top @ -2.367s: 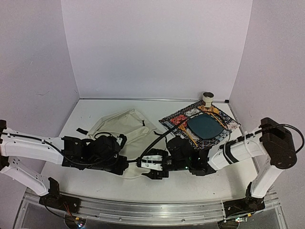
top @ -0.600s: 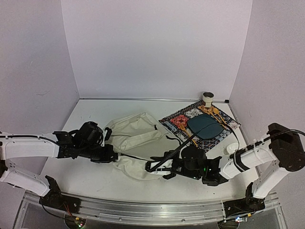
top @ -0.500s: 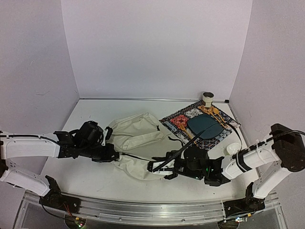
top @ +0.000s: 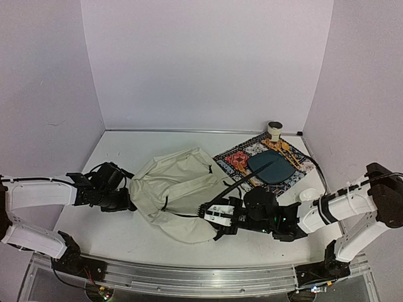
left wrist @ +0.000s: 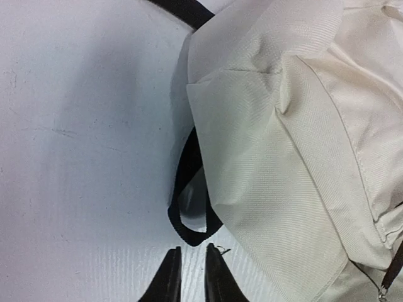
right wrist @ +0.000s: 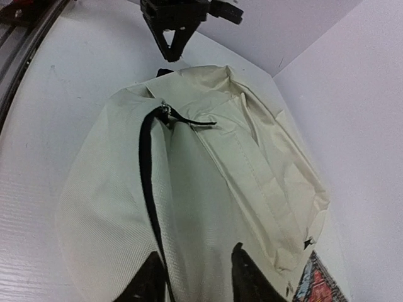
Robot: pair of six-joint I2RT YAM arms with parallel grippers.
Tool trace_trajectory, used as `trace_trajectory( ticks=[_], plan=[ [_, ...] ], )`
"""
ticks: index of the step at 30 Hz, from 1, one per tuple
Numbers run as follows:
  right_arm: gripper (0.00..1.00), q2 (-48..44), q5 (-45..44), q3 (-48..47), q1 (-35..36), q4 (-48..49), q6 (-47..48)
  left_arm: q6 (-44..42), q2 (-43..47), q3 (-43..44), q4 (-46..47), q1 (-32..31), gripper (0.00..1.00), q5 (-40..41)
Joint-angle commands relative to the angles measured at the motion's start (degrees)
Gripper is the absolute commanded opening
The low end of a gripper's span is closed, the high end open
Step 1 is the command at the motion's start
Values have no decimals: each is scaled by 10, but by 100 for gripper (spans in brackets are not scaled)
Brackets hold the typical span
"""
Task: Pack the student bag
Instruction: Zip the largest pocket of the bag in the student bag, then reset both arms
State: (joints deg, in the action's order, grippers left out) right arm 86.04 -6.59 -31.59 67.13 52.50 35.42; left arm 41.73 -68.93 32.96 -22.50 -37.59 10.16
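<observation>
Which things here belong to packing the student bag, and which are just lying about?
Job in hand: bag; left gripper and right gripper, both open at the bag.
Lying about for now: mat; teal pad on the mat; cup at the back.

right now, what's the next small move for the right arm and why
Probably lift the right gripper off the black zipper line and back it away: the student bag looks zipped shut, and the open jaws straddle that line.
</observation>
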Motion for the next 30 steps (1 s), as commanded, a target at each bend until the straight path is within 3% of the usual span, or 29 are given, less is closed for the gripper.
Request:
trace_trajectory(
  ticks=[1, 4, 8, 15, 18, 23, 30],
  plan=[
    [56, -7, -9, -49, -3, -42, -55, -5, 25, 11, -23, -5, 20, 53],
    [69, -18, -42, -60, -5, -57, -85, -8, 56, 15, -23, -5, 31, 44],
    [80, -62, -53, -62, -17, -86, -138, -9, 114, 22, -30, -5, 54, 41],
    [97, -174, -98, -62, -62, -187, -260, -20, 205, 59, -73, -3, 86, 50],
    [98, -235, -144, -53, -77, -232, -307, -27, 251, 82, -100, -3, 98, 73],
    [98, -359, -257, -43, -84, -335, -376, -45, 342, 103, -141, -3, 100, 123],
    [98, -562, -348, -35, -84, -476, -451, -64, 478, 93, -148, -3, 100, 176]
  ],
)
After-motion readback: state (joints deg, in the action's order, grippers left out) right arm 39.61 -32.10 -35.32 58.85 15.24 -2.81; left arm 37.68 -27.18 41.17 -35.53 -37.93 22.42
